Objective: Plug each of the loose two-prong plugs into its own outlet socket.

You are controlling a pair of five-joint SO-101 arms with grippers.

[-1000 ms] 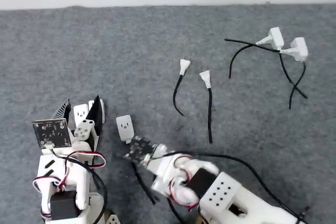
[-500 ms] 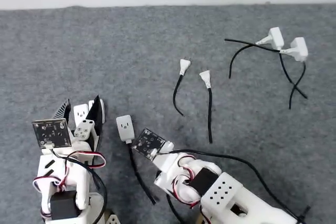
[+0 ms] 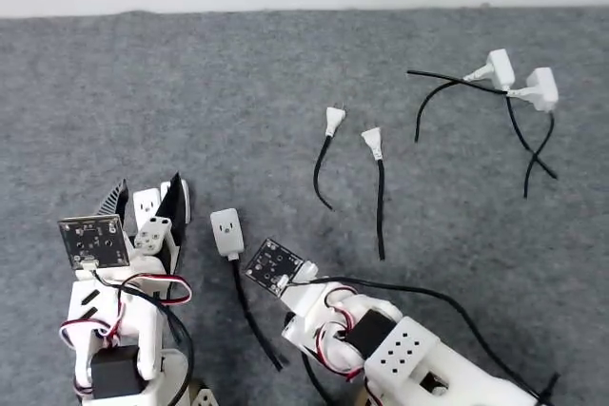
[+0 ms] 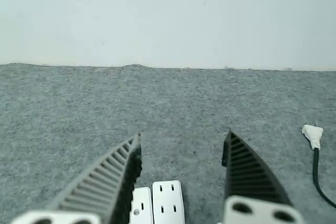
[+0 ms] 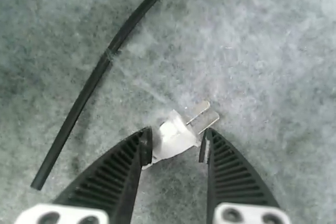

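Right wrist view: plug (image 5: 177,131) between the open fingers.

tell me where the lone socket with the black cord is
In the high view the lone socket lies on the grey carpet just right of the left gripper, its black cord trailing back toward the robot's base.

Both my arms are white printed plastic. The left arm (image 3: 128,330) carries a black servo block (image 3: 114,373) and loops of red, white and black wire (image 3: 152,282). The right arm (image 3: 328,325) has a housing dotted with small holes (image 3: 400,351) and trails a black cable (image 3: 447,301). A dark square circuit board (image 3: 92,241) sits on each wrist. The fingers (image 4: 107,184) are black ribbed wedges on white bases with paired screw holes (image 4: 242,208).
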